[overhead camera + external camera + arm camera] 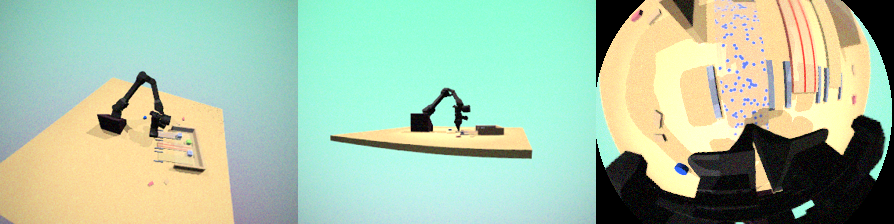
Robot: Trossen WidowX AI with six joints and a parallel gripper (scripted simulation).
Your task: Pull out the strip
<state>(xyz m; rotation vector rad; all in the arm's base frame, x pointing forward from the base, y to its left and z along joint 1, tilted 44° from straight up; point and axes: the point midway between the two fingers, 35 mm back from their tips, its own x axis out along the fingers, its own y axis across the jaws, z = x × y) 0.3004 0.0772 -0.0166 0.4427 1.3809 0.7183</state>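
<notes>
Top view, left to right. The arm's black base (111, 124) (421, 122) stands on the counter (78, 168) (455, 142). Right of it the gripper (154, 135) (458, 129) (749, 127) points down at the near ends of the strips. Fingers closed, tips together, nothing between them. Contact of the tips with the dotted strip or the counter: cannot be told.

Nearest the tips is the blue-dotted strip (166, 135) (742, 75). It lies between two grey-blue rails, its long axis running away from the gripper toward the three-sided tray (199, 150) (491, 131). The gripper is roughly in line with that axis, at the end away from the tray. The red-lined strip (172, 146) (798, 50) and the plain yellowish strip (172, 157) (831, 45) lie to one side, roughly parallel.

Farther right, toward the tray: a pale blue cube (179, 135) by the far part of the dotted strip, a green cube (188, 142), and a second pale blue cube (190, 153). Label not legible on any, so the target cube and its strip are not confirmed.

Judgement: if the dotted strip is the one wanted, the pull should run back along its axis toward the base; a skewed pull might jam it on a rail.
</notes>
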